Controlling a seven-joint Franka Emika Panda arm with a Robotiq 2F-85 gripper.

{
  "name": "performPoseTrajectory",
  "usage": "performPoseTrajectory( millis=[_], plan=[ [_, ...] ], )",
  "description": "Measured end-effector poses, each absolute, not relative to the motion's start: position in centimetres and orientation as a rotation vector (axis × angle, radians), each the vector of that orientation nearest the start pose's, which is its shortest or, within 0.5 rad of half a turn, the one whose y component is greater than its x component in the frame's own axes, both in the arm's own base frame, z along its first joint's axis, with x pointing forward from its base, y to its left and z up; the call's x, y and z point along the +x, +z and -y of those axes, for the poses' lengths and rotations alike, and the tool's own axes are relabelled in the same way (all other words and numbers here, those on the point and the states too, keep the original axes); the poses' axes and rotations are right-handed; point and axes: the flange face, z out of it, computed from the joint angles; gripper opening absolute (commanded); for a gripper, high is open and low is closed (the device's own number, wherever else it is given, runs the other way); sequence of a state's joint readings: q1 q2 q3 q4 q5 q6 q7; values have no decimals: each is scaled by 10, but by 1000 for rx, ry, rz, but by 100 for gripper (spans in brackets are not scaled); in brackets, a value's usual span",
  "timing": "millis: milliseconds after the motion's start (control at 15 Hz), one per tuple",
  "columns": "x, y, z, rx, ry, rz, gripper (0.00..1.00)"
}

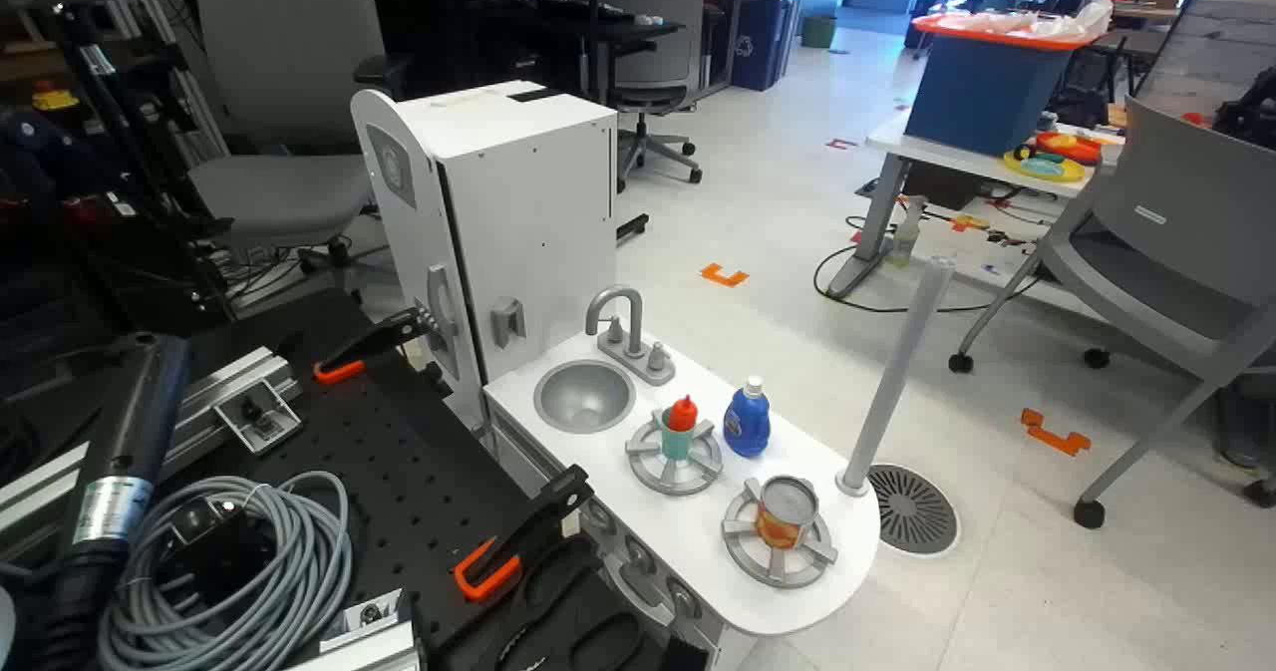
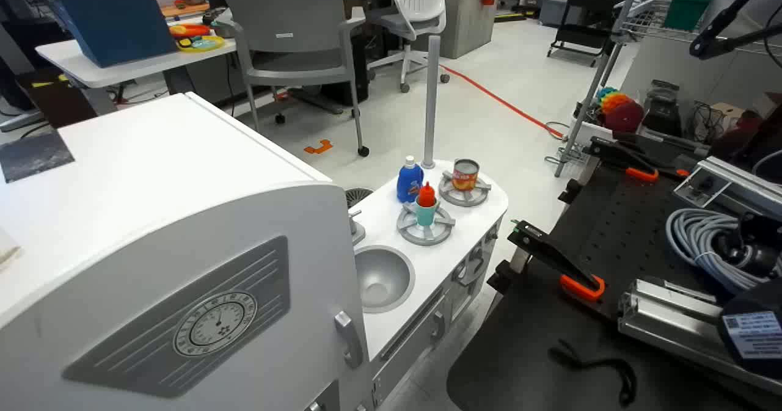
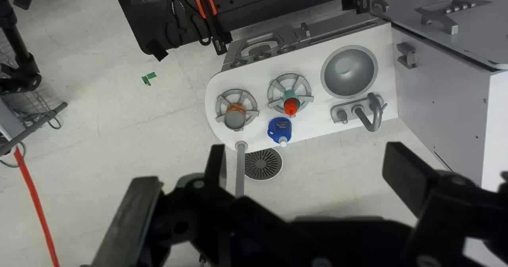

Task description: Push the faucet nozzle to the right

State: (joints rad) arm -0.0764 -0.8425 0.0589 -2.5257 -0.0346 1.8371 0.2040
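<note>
The faucet nozzle [image 1: 636, 324] is a silver-grey arched spout on a base with two small handles, behind the round sink bowl [image 1: 558, 414]. Its tip hangs toward the bowl's far edge, near the white cabinet. In the wrist view the nozzle [image 3: 377, 114] stands at the right, close to the cabinet wall. In an exterior view the cabinet hides most of the faucet, and only a bit of its base [image 2: 357, 232] shows. My gripper [image 3: 306, 156] is wide open and empty, seen from above the toy kitchen and apart from the nozzle. It is out of view in both exterior views.
The tall white cabinet [image 1: 538, 202] stands beside the sink. A blue bottle [image 1: 747, 422], a teal cup [image 1: 677, 443] with a red bottle, and a can [image 1: 781, 521] stand on the counter. A grey post [image 1: 902, 372] rises at its end. A black pegboard table [image 1: 399, 511] flanks the front.
</note>
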Motion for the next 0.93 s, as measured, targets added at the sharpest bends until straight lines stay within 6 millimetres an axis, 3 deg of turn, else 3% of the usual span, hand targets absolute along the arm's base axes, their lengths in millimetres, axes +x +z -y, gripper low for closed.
performPoseTrajectory(
  millis=[667,800,933],
  plan=[
    [314,553,5,-3174,-259,-369,100],
    [325,550,3,-3178,-244,-365,100],
    [352,539,-7,-3193,-209,-349,100]
  ],
)
